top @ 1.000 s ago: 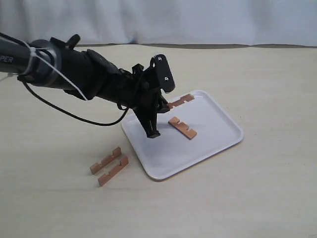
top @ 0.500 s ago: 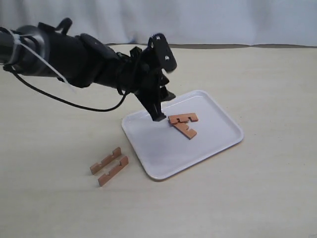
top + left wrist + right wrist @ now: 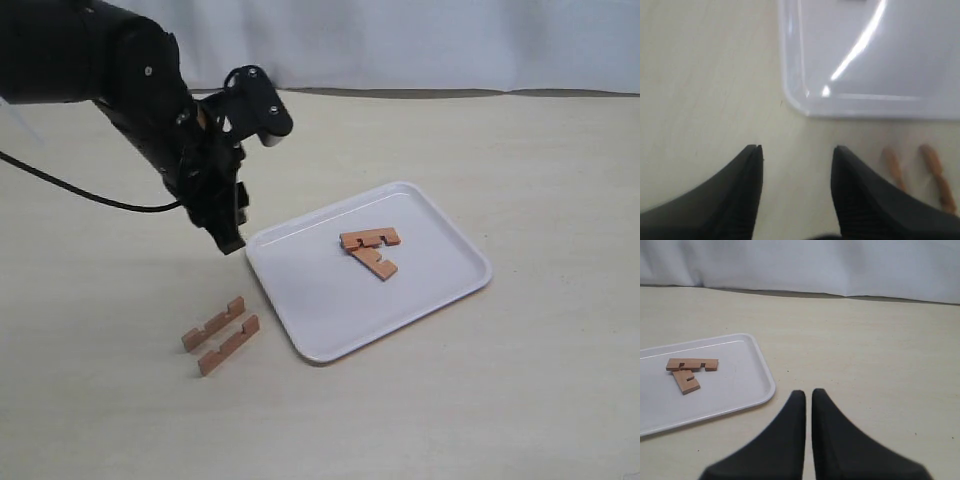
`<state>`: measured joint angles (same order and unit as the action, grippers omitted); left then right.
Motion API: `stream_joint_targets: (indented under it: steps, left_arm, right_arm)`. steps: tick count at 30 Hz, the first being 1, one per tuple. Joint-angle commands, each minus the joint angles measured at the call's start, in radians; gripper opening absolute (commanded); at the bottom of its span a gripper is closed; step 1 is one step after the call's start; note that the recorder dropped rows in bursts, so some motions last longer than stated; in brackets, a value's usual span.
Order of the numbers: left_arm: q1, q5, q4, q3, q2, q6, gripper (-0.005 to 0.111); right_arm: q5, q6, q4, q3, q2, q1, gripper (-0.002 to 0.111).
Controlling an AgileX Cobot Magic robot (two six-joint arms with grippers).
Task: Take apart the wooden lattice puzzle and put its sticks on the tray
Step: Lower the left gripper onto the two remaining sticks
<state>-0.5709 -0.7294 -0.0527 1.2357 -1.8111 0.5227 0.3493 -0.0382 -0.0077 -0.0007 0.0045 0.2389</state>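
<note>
Exterior view of a beige worktop [image 3: 520, 400] with a white tray [image 3: 320, 310] at centre. Left tool [image 3: 228, 238] hangs over the worktop just beside the tray's left corner, jaws part open and empty. Right tool [image 3: 808, 392] is pinched narrow, empty. Two sticks [image 3: 370, 240] touch on the tray; two more sticks [image 3: 213, 323] lie side by side on the worktop.

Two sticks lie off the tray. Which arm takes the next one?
Left. The left hand is open, hanging above the table near the two loose sticks; the right hand is shut, across the tray from them.
</note>
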Motion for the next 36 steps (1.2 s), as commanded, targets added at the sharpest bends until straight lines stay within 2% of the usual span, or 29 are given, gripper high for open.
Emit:
stream_joint_targets:
  steps: [1,8,15,20,28,36]
  left_arm:
    - [0.001,-0.125,-0.107,0.005,0.005,-0.273,0.043]
    - [0.001,-0.140,0.028,0.001,0.003,-0.292,0.043]
    - [0.001,-0.043,0.031,-0.085,-0.045,-0.286,0.043]
    - [-0.001,-0.009,0.066,-0.095,-0.081,-0.286,0.043]
    - [-0.001,-0.035,0.234,-0.095,-0.085,-0.074,0.043]
    - [-0.001,-0.032,0.239,-0.095,-0.141,-0.072,0.043]
  right_arm:
    - [-0.004,0.001,-0.001,0.001,-0.005,0.004,0.004]
    - [-0.004,0.001,-0.001,0.001,-0.005,0.004,0.004]
    - [-0.004,0.001,-0.001,0.001,-0.005,0.004,0.004]
    - [-0.004,0.001,-0.001,0.001,-0.005,0.004,0.004]
    - [-0.004,0.001,-0.001,0.001,-0.005,0.004,0.004]
    - [-0.004,0.001,-0.001,0.001,-0.005,0.004,0.004]
